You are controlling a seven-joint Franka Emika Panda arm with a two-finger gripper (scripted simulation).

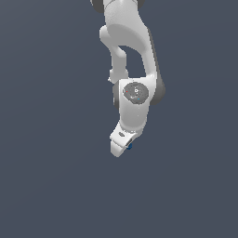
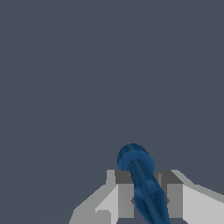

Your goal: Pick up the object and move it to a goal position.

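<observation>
A white robot arm's gripper [image 1: 122, 148] is clamped on a small dark-blue object [image 2: 142, 183], held between its fingers above a plain grey surface, so the carrying step seems underway; next, likely steady travel to the unseen goal.

- we've got the object [image 2: 142, 183] looking like a dark-blue rod with a rounded, ringed end in the wrist view; it sits tilted between the two grey fingers, pinched there
- in the exterior view we only see a tiny blue speck [image 1: 129, 146] peeking out under the white hand
</observation>
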